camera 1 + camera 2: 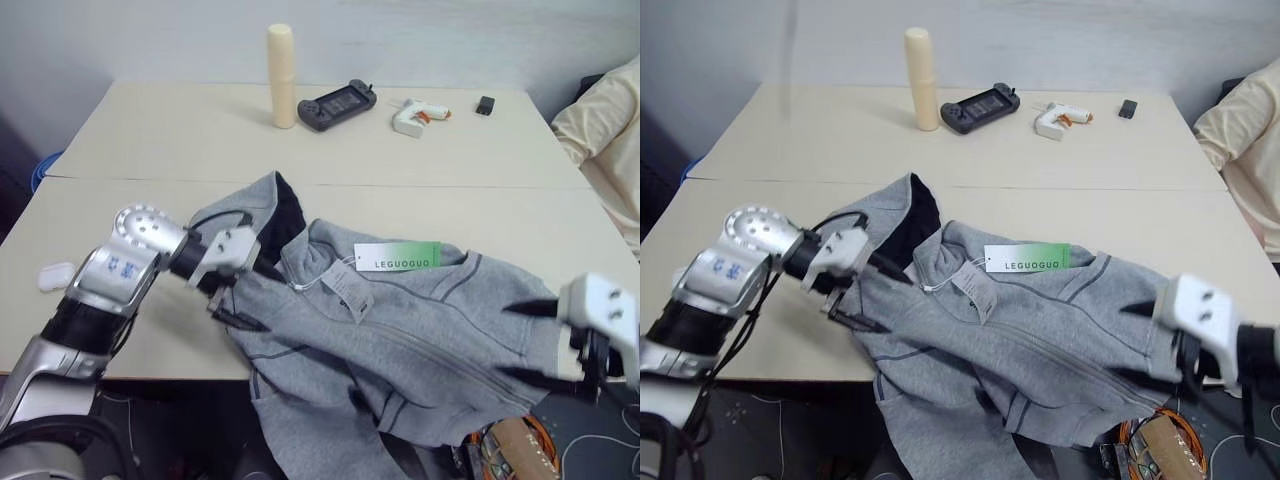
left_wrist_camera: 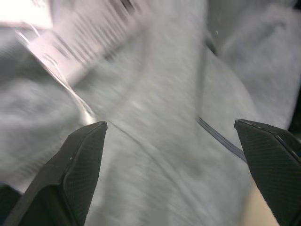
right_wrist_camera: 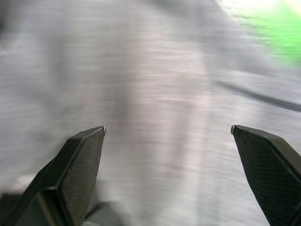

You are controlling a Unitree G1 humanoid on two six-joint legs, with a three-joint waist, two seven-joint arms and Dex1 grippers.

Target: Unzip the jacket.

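Left gripper (image 1: 252, 293): I see its fingers spread wide with nothing between them, hovering at the jacket's collar side, near the hood.
Right gripper (image 1: 532, 342): fingers apart too, holding nothing, just off the jacket's hem end at the near edge of the table (image 1: 150, 130).
Jacket (image 1: 400, 340): grey, lying rumpled along the table's near edge, part of it hanging over; paper tags (image 1: 396, 256) rest on the chest.
Risk, slide: as I judge it, with neither end pinned, the overhanging part could drag the jacket off the near edge.
Risk, wrong grab: I could pinch loose fleece or the tag string instead of the zip pull, and only bunch the cloth.
Hard to make out: I cannot find the zip pull; only the zip line shows, and both wrist views are smeared grey.
Far edge: a cream cylinder (image 1: 282, 75), a game controller (image 1: 337, 104), a glue gun (image 1: 417, 116), well apart from the jacket.
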